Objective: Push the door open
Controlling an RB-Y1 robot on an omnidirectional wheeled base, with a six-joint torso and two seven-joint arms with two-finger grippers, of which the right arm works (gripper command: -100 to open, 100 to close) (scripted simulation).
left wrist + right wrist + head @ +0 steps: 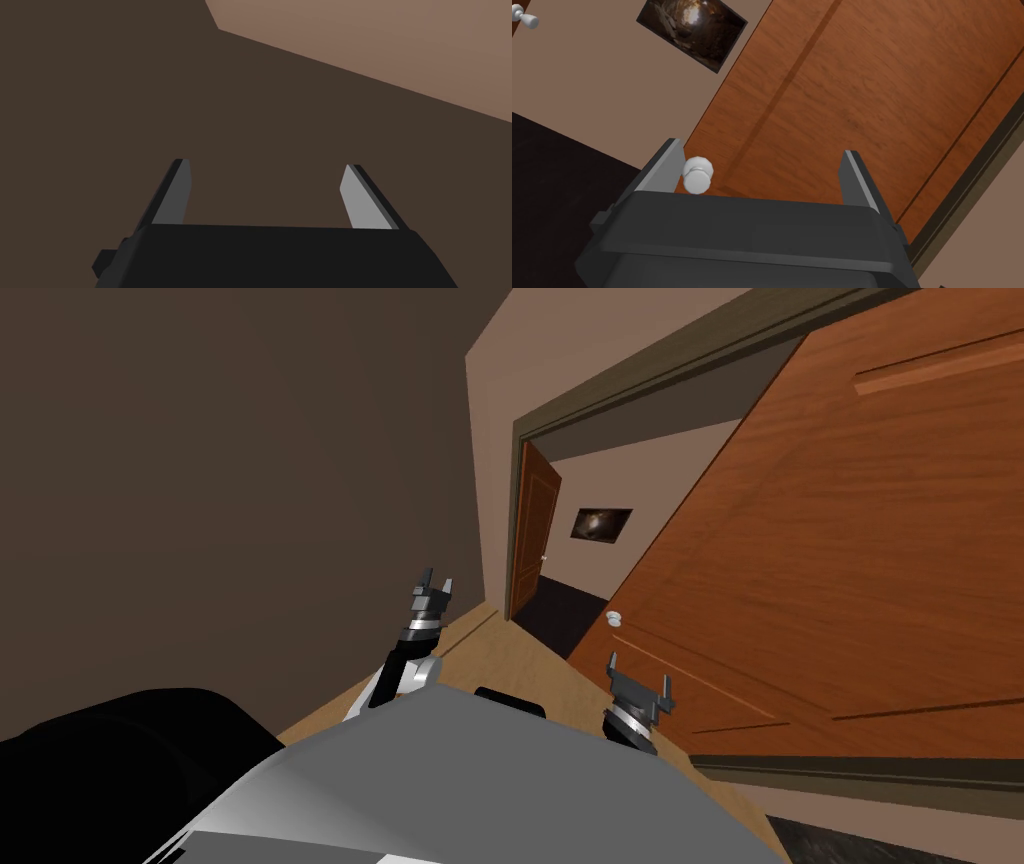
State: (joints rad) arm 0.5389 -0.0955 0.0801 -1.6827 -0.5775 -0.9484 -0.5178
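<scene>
While the door (850, 538) stands ajar ahead-right, the right hand (638, 673) hovers released before it, its knob (697, 174) just beside one finger; the left hand (434, 581), released, hangs apart.

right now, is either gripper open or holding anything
Left gripper: open, holding nothing.
Right gripper: open, holding nothing, facing the door by its knob.
</scene>
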